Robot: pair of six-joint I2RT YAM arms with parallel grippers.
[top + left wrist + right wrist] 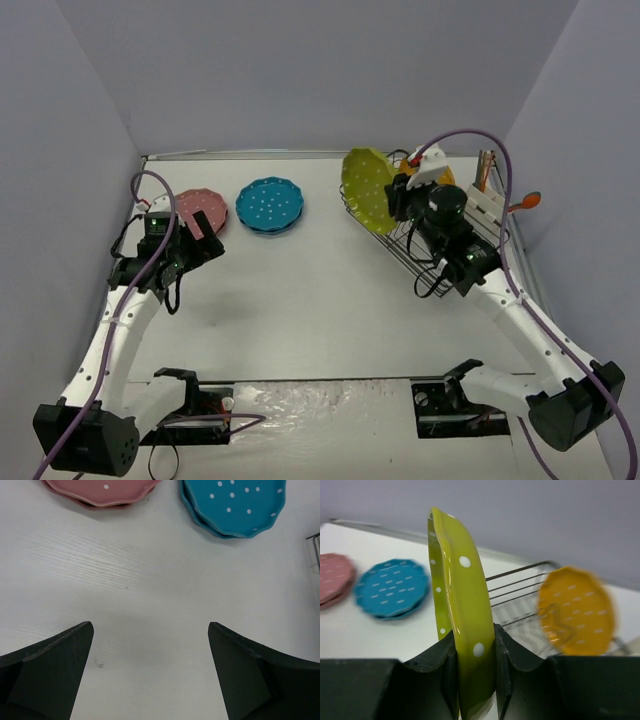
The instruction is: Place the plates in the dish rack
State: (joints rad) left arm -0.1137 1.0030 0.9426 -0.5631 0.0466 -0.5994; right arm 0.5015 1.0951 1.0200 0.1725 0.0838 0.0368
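Observation:
My right gripper (398,196) is shut on a yellow-green dotted plate (367,189), held on edge over the left end of the dark wire dish rack (440,262); it also shows in the right wrist view (462,615) between my fingers (506,655). An orange plate (576,611) stands in the rack (520,587). A pink plate stack (197,208) and a blue plate stack (270,205) lie flat at the back left. My left gripper (208,233) is open and empty just in front of the pink plates (100,491), with the blue plates (235,505) to the right.
Grey walls enclose the table on three sides. A white holder with utensils and an orange-tipped tool (525,201) sits at the rack's far right. Bare white tabletop (300,300) lies between the arms.

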